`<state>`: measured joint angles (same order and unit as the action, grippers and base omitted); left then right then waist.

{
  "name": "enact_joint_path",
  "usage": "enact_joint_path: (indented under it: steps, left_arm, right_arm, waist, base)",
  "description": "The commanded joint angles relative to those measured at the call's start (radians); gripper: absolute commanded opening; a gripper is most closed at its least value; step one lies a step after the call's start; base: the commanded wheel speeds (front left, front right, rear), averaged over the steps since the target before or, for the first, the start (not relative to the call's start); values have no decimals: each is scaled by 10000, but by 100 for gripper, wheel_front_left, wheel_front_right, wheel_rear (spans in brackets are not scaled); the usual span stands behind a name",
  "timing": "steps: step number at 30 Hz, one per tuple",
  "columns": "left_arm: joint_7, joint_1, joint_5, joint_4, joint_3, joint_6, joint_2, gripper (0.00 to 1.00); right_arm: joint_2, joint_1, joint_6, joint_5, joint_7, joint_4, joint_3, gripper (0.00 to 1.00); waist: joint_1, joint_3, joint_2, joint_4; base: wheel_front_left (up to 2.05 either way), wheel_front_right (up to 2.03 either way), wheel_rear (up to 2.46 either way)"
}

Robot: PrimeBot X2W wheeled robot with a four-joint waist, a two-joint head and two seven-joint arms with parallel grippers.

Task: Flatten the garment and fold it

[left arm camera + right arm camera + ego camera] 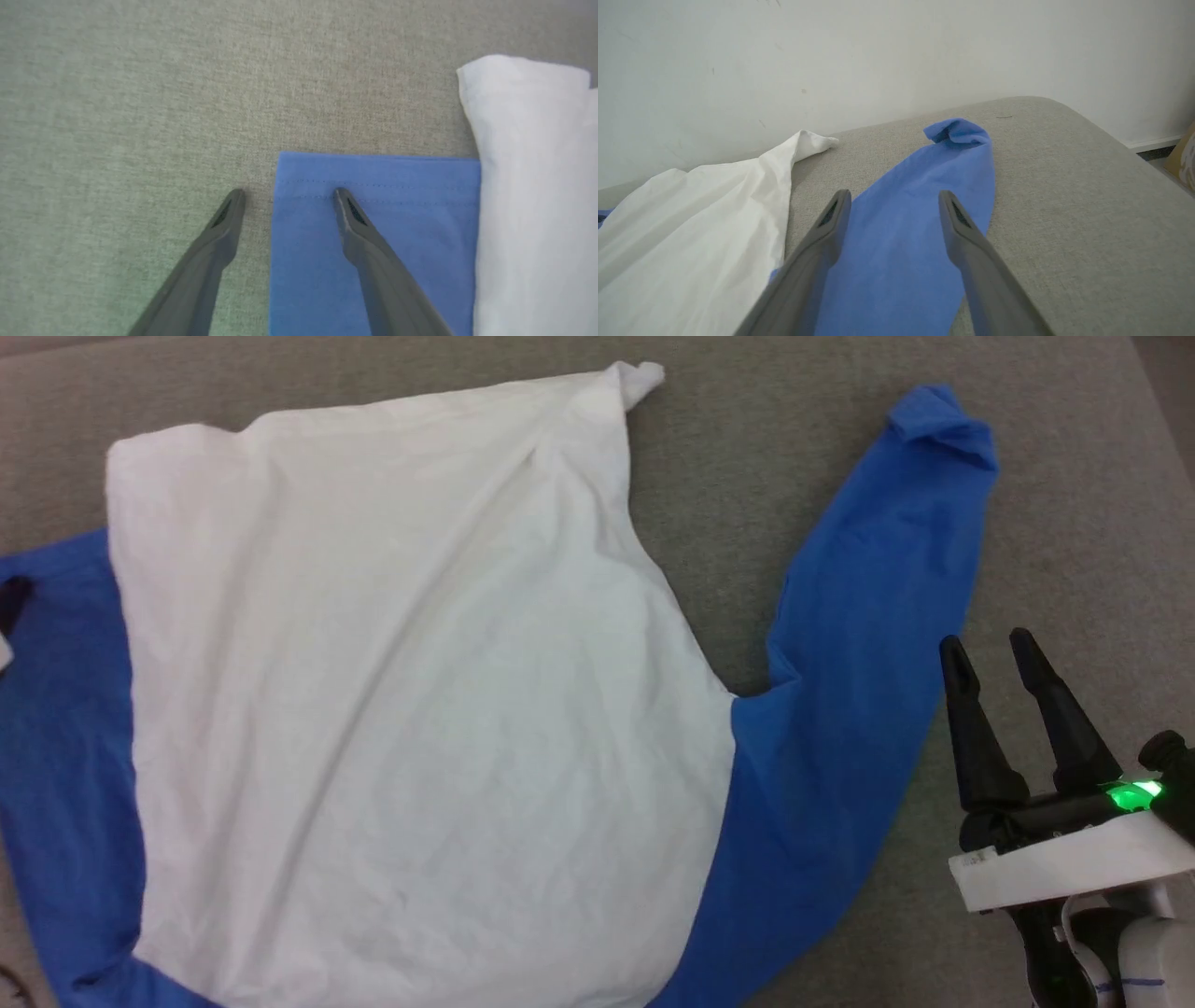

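Garment (420,691) lies spread but creased on the grey cushion (794,429). Left of its white body, left gripper (287,193), jaws apart, straddles the left sleeve (420,210) cuff edge, apparently to pinch it. Right of the body, right gripper (985,644), jaws apart and empty, hovers beside the outflung right sleeve (868,663).

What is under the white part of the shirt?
The left blue sleeve slips under the white body, and grey surface lies around it. How far the sleeve runs beneath is covered, so I cannot tell.
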<state>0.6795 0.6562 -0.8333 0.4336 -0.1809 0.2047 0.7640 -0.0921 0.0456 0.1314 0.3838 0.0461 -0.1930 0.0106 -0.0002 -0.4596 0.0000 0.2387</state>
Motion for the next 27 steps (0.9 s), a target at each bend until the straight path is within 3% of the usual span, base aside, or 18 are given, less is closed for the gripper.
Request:
enact_joint_path:
  steps: [1,2,3,4,5,10,19,27]
  left_arm:
    - [849,-398,-233,188,-308,53,-31,100]
    - [1122,-491,-284,89,-367,60,32,98]
    - [1229,-554,-330,-30,-363,96,52,60]
    - [1229,-554,-330,-30,-363,96,52,60]
    - [1351,-638,-408,-131,-378,118,11,1]
    - [1405,-897,-463,-557,-456,183,-90,0]
    - [-268,-782,174,-1092,-254,158,50,0]
    - [-847,-570,896,-2319,-641,48,203,0]
  right_arm:
    - [-42,147,-7,103,112,89,-23,100]
    - [-44,137,-7,136,127,125,-40,100]
    - [-51,137,-7,171,141,152,-42,100]
    - [-51,137,-7,171,141,152,-42,100]
    - [-61,147,-7,194,161,181,-41,100]
    - [-93,256,-7,262,148,326,-8,100]
    - [-127,-54,-7,60,-39,479,-332,100]
    - [11,-512,-7,-163,-326,346,-804,100]
  waist:
    - [2,-318,0,371]
    - [2,-328,0,381]
    - [2,-345,0,387]
    - [2,-345,0,387]
    - [2,-347,0,384]
    - [2,-216,0,311]
    - [2,1162,0,-385]
    - [2,2137,0,-1096]
  base:
    - [0,0,0]
    - [0,0,0]
    - [0,0,0]
    - [0,0,0]
    - [0,0,0]
    - [0,0,0]
    - [0,0,0]
    - [0,0,0]
